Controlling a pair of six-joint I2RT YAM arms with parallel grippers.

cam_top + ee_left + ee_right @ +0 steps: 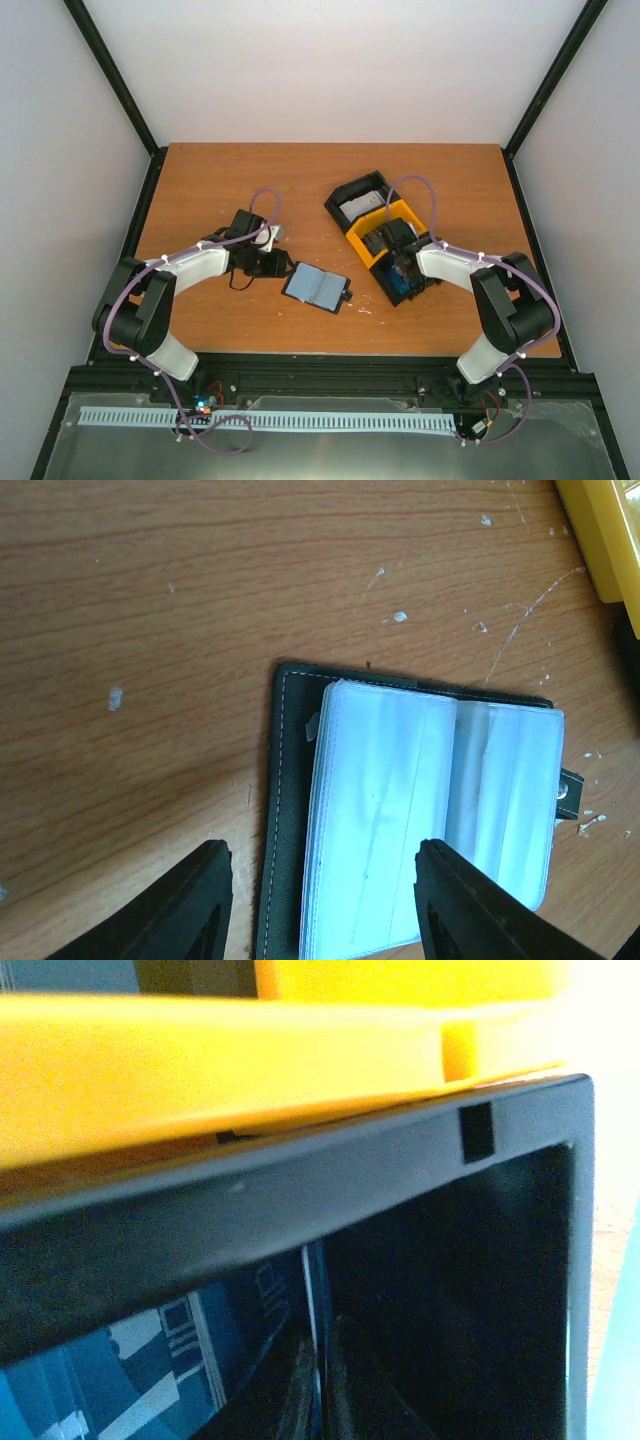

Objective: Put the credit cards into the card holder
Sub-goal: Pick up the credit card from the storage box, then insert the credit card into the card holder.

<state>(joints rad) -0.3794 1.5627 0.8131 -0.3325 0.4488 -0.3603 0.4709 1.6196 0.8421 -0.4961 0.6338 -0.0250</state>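
The black card holder (318,287) lies open on the table, its clear sleeves up; it shows in the lower middle and right of the left wrist view (400,810). My left gripper (275,263) is open just left of it, low over its left edge (320,905), holding nothing. My right gripper (402,262) is down in the near compartment of the tray, among the blue credit cards (408,282). In the right wrist view its dark fingers (322,1390) stand close together with a thin card edge between them, and a blue card face (120,1380) shows to the left.
The black-and-yellow tray (352,240) stands slanted at right centre, its yellow wall (200,1060) close before the right wrist camera. Grey-white cards (362,203) lie in its far compartment. A tray corner (600,520) shows in the left wrist view.
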